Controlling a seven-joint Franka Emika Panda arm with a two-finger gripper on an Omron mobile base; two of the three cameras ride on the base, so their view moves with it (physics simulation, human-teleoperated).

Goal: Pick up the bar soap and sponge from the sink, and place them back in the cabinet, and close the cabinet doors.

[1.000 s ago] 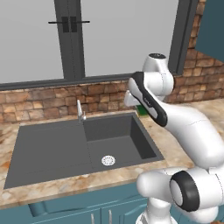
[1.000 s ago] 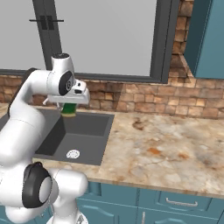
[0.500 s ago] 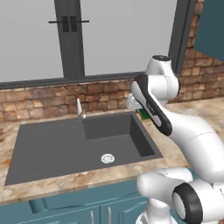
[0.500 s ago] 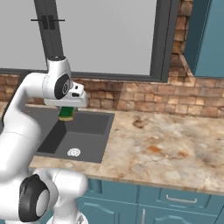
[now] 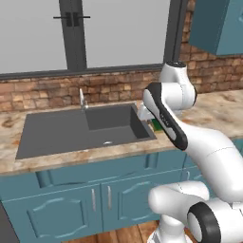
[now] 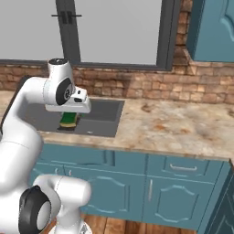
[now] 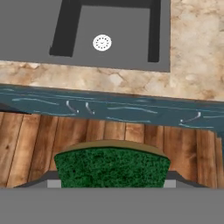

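Since the earlier frame, the base has backed away from the counter and the whole view has shifted with it; the lower cupboard fronts and wooden floor now show. Nearest, the tool (image 6: 69, 119) is clamped on the sponge (image 7: 112, 167), green face toward the hand camera, long axis across the jaws, held above the floor in front of the counter. Farther off, the cabinet (image 6: 215, 29) hangs up and to the arm's right, so the carry likely runs rightward and upward. No bar soap can be made out.
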